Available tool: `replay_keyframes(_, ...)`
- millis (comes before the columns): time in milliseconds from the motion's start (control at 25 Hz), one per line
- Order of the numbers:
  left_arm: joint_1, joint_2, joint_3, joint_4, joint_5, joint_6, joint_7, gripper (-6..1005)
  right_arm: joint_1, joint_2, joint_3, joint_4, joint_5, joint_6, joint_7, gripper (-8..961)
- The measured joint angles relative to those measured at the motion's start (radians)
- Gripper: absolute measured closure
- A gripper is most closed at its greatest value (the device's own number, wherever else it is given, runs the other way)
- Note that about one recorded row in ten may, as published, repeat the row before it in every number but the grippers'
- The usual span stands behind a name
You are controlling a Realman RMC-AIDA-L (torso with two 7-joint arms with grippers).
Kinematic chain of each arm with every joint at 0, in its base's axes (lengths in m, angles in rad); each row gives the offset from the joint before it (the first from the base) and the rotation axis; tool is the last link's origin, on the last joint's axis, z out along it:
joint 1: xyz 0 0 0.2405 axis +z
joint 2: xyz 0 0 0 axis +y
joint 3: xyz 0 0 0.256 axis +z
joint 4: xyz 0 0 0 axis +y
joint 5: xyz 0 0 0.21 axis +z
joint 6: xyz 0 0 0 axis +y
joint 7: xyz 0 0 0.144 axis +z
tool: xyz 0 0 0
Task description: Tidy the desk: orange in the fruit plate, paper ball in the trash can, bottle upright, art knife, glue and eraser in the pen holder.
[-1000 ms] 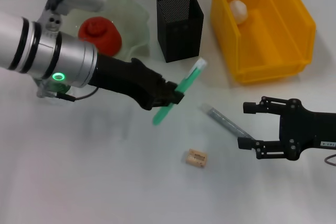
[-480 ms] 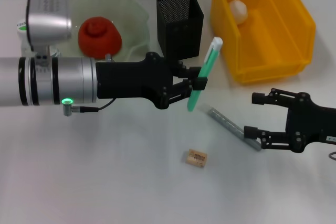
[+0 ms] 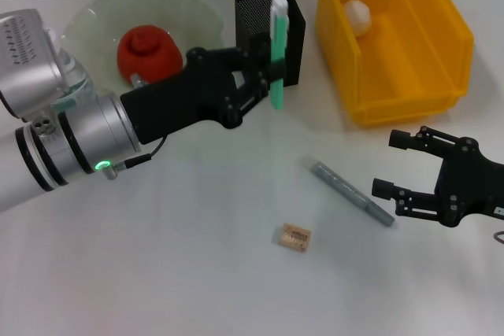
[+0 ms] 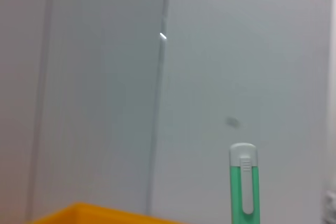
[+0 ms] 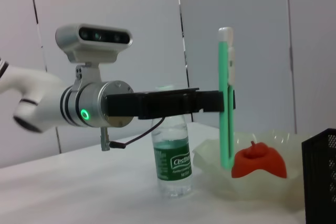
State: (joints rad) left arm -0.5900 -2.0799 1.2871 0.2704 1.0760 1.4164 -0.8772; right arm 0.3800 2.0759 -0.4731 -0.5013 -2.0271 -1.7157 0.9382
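We see a glossy bright yellow plastic trash can (image 3: pixel 394 45) holding a rough crumpled white paper ball (image 3: pixel 357 15). Beside it stands a matt black wire-mesh pen holder (image 3: pixel 272 37), and beyond that a smooth translucent pale green glass fruit plate (image 3: pixel 102 21). The left arm's silver metal casing (image 3: pixel 79 139) looks satiny.

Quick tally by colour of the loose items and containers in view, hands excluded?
Green: 3 (art knife, fruit plate, bottle)
Black: 1 (pen holder)
Yellow: 1 (trash can)
Red: 1 (orange)
White: 1 (paper ball)
Grey: 1 (glue)
Tan: 1 (eraser)
Total: 9
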Motion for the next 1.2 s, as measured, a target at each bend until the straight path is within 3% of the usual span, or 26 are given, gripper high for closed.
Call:
replay_keyframes(200,-0.031,0.000,0.082,-0.090,-0.238,0.000,0.094,801,-0.002,0.000,0.025,0.028,0.001,0.000,-0.031,145)
replay_keyframes(440,-0.051,0.000,0.254,-0.083,-0.497,-0.019,0.114,800,-0.003,0.000,0.029,0.034,0.001,0.000,-0.037,144)
replay_keyframes(760,-0.016,0.000,0.601,0.099,-0.850,-0.240,0.197,799,-0.014,0.001,0.028,0.035,0.001,-0.010,-0.038,144)
replay_keyframes(920,-0.012,0.000,0.631,0.118,-0.886,-0.270,0.209,798,-0.026,0.002,0.031,0.037,0.013,-0.008,-0.046,144)
replay_keyframes(960,-0.010,0.000,0.697,0.158,-0.984,-0.355,0.227,798,-0.029,0.002,0.031,0.040,0.016,-0.008,-0.049,144)
replay_keyframes(1200,-0.026,0.000,0.779,0.225,-1.119,-0.491,0.295,797,-0.042,0.003,0.031,0.050,0.026,-0.011,-0.062,144)
